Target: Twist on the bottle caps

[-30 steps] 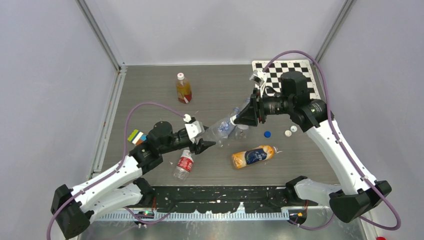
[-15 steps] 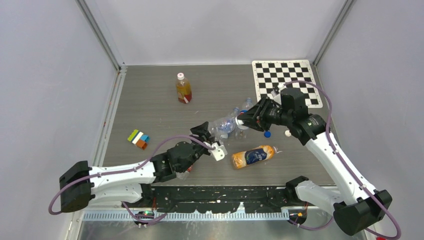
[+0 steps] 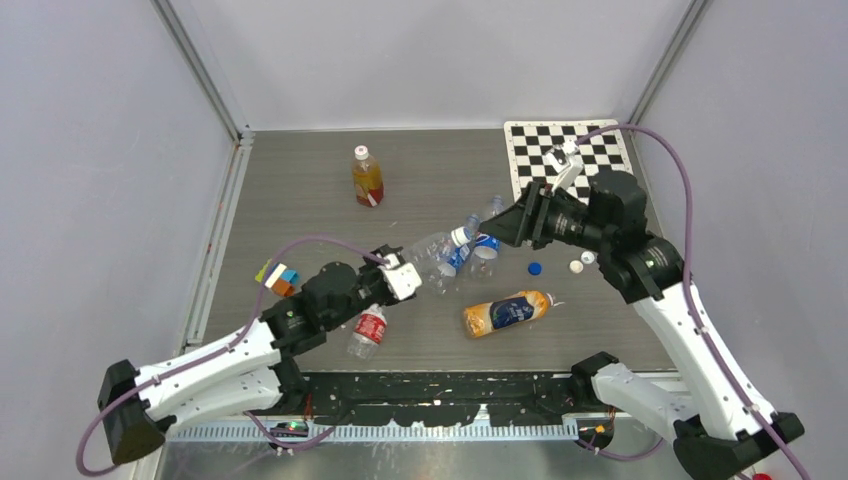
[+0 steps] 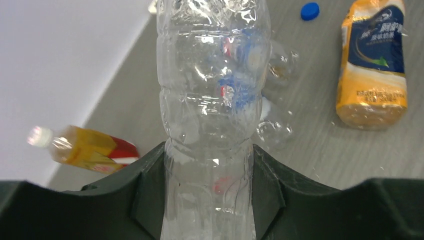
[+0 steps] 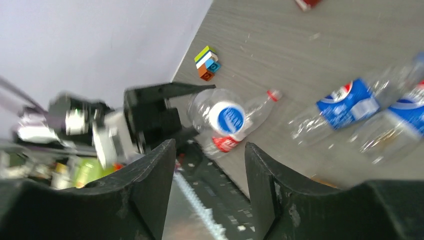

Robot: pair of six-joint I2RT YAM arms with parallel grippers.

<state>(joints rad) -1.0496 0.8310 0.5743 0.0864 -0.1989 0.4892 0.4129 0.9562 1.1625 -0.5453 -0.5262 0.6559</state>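
My left gripper (image 3: pixel 420 275) is shut on a crumpled clear bottle (image 3: pixel 437 252) and holds it tilted above the table; its base sits between the jaws in the left wrist view (image 4: pixel 210 100). A white cap with a blue logo (image 3: pixel 460 236) sits on its mouth and faces the right wrist camera (image 5: pixel 226 118). My right gripper (image 3: pixel 500 230) is open and empty, a short way from that cap, and shows open in its own view (image 5: pixel 210 195). Loose on the table lie a blue cap (image 3: pixel 535 268) and two white caps (image 3: pixel 575 266).
Two clear blue-labelled bottles (image 3: pixel 485 246) lie under the held bottle. A yellow bottle (image 3: pixel 507 312) and a red-labelled bottle (image 3: pixel 368 330) lie near the front. An orange drink bottle (image 3: pixel 366 177) stands at the back. Coloured blocks (image 3: pixel 278 278) lie left, a checkerboard (image 3: pixel 570 150) back right.
My right gripper has let go of the bottle's mouth and drawn back to the right, open. The left arm has shifted, still holding the bottle, now with the cap showing on it.
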